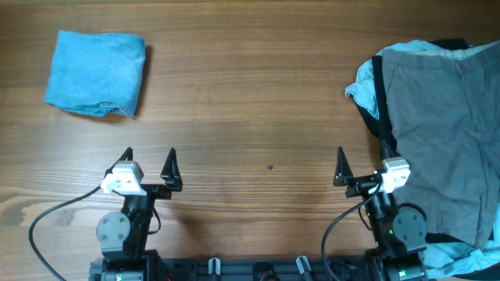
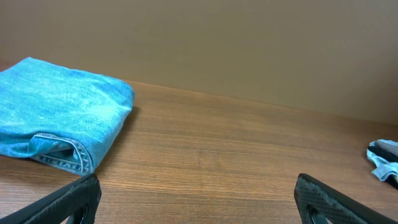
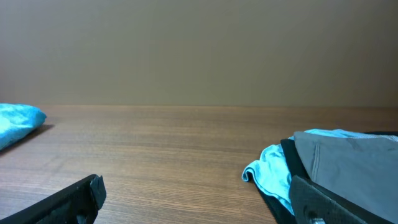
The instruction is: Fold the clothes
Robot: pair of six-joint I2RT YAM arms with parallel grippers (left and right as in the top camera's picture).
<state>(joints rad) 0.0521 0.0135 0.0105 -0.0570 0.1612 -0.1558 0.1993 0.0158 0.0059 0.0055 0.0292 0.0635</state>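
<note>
A folded bright blue garment (image 1: 95,74) lies at the table's far left; it also shows in the left wrist view (image 2: 59,112) and the right wrist view (image 3: 18,121). At the right edge is a pile: grey-khaki shorts (image 1: 441,133) spread on top, a black garment (image 1: 379,97) and a pale blue garment (image 1: 361,84) sticking out from under them. My left gripper (image 1: 148,162) is open and empty over bare wood (image 2: 199,205). My right gripper (image 1: 363,168) is open and empty (image 3: 199,202), with its right finger at the pile's left edge beside the shorts (image 3: 354,162) and the pale blue cloth (image 3: 270,171).
The wooden table (image 1: 258,101) stretches between the folded garment and the pile. Both arm bases and their cables stand at the near edge. More pale blue cloth (image 1: 461,254) lies at the near right corner.
</note>
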